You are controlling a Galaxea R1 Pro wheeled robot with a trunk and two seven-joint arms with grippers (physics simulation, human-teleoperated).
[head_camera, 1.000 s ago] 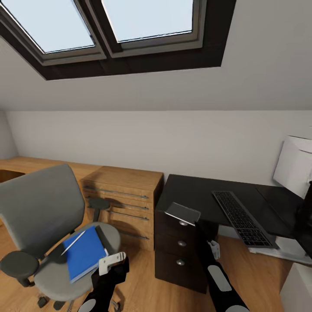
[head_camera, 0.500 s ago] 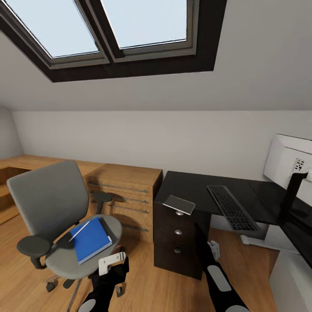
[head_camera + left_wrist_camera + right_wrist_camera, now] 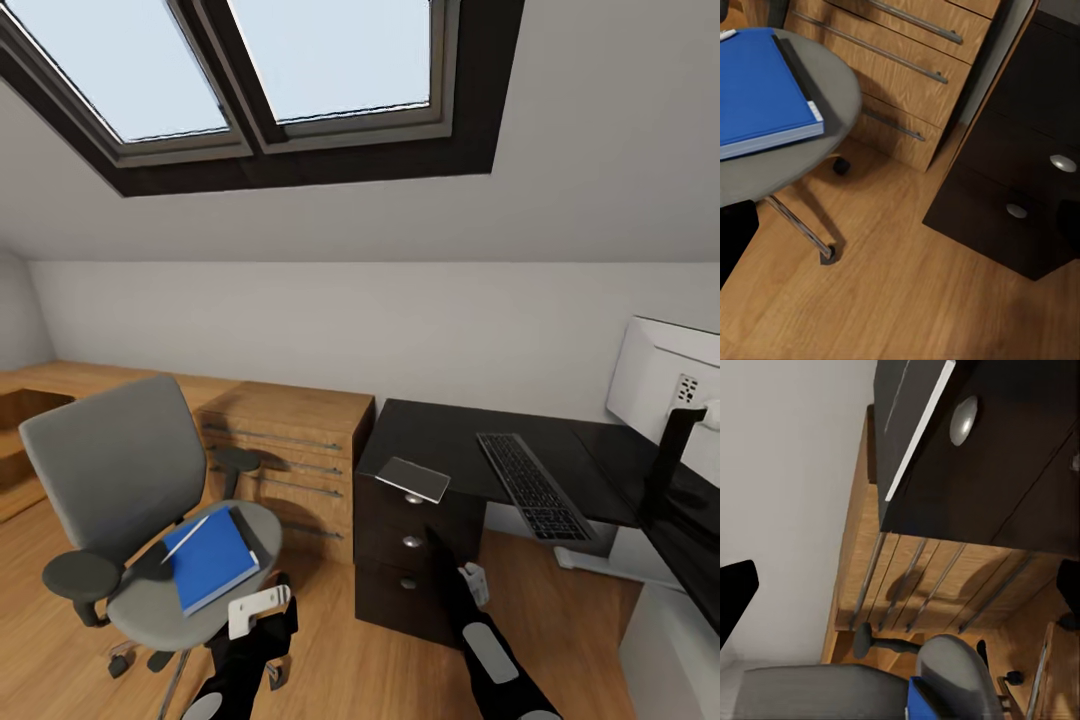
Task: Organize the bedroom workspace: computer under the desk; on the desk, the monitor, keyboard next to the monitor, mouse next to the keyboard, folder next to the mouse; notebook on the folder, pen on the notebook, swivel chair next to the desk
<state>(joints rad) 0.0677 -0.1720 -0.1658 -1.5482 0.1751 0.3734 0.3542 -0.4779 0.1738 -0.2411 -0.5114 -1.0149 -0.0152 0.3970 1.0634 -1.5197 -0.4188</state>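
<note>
The grey swivel chair (image 3: 110, 480) stands left of the black desk (image 3: 450, 430), apart from it. On its seat lies the blue folder (image 3: 210, 558) with the white pen (image 3: 185, 537) across one corner. The dark notebook (image 3: 413, 479) rests on the desk corner above the drawers. The keyboard (image 3: 528, 484) is to its right and the monitor (image 3: 665, 385) at the far right. A light grey box, the computer (image 3: 675, 650), stands on the floor at the lower right. My left gripper (image 3: 280, 625) hangs open beside the seat. My right gripper (image 3: 437, 548) is open before the drawers. The mouse is out of view.
A light wooden dresser (image 3: 290, 440) stands against the wall between chair and desk. The dark drawer unit (image 3: 410, 570) closes the desk's left end. Bare wood floor (image 3: 907, 300) lies in front of both. A dark-framed skylight (image 3: 250, 80) sits in the sloped ceiling.
The camera has pulled back, so chair and desk look smaller and further off. My right gripper has dropped down and left, away from the notebook, which stays on the desk corner.
</note>
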